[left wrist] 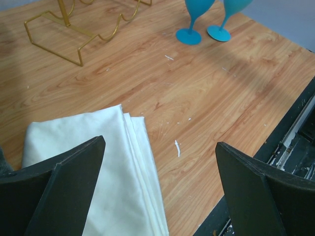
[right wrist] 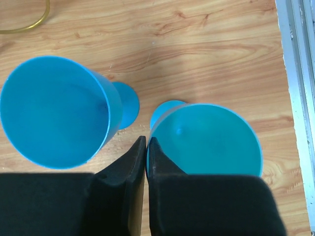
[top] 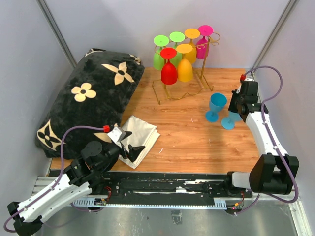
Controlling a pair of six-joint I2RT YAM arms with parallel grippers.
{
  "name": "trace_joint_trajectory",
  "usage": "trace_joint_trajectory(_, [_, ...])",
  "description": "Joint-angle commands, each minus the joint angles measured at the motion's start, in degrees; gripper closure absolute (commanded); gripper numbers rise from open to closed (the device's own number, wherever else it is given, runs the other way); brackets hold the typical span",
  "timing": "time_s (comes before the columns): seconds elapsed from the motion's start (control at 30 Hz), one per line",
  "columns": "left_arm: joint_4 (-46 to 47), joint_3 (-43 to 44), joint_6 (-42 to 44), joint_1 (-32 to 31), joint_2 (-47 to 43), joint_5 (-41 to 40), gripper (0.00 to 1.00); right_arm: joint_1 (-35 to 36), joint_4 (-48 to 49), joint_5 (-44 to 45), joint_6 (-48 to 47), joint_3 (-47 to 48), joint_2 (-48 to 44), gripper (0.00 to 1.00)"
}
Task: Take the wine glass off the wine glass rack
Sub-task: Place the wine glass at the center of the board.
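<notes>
The gold wire wine glass rack point(top: 180, 94) stands at the back of the table, with red point(top: 169, 73), orange point(top: 185, 70), green point(top: 158, 59) and pink point(top: 202, 48) wine glasses hanging upside down from it. Two blue wine glasses stand upright on the wood to its right. My right gripper point(right wrist: 147, 142) is shut on the rim of the right-hand blue wine glass point(right wrist: 211, 142), one finger outside the bowl and one inside. The other blue glass point(right wrist: 54, 113) stands just left of it. My left gripper point(left wrist: 160, 162) hangs wide open over a folded cloth, holding nothing.
A folded white cloth point(top: 141, 136) lies near the front left. A big black flowered pillow point(top: 88, 98) fills the left side. The rack's gold base wire point(left wrist: 74, 37) shows in the left wrist view. The table's right edge point(right wrist: 295, 98) runs close to the held glass.
</notes>
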Motion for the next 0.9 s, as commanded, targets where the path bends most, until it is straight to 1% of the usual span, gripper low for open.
trace_joint_trajectory(0.0, [0.3,-0.3,0.2,-0.1,-0.3,0.0,0.0,-1.1,1.3,-1.0,-1.1,2.6,1.2,0.94])
trace_joint_trajectory(0.27, [0.3,-0.3,0.4,-0.1,0.2,0.4,0.0,-1.2,2.1,-2.9,-1.4,3.8,3.3,0.92])
trace_joint_trajectory(0.37, [0.3,-0.3,0.4,-0.1,0.5,0.7,0.0,-1.2,2.0,-3.4,-1.8,5.2,4.4,0.9])
trace_joint_trajectory(0.47, [0.2,-0.3,0.4,-0.2,0.6,0.7,0.0,-1.2,1.5,-4.2,-1.7,6.0,4.9,0.86])
trace_joint_trajectory(0.53, [0.2,-0.3,0.5,-0.1,0.6,0.6,0.0,-1.2,1.3,-3.7,-1.6,6.1,5.0,0.81])
trace_joint_trajectory(0.63, [0.2,-0.3,0.6,-0.1,0.6,0.6,0.0,-1.2,0.9,-2.7,-1.7,6.2,4.7,0.79])
trace_joint_trajectory(0.73, [0.2,-0.4,0.5,-0.1,0.8,0.6,0.0,-1.2,0.4,-2.7,-1.8,6.5,3.8,0.79])
trace_joint_trajectory(0.87, [0.1,-0.4,0.6,-0.1,1.0,0.6,0.0,-1.2,0.9,-4.1,-1.6,6.2,1.6,0.82])
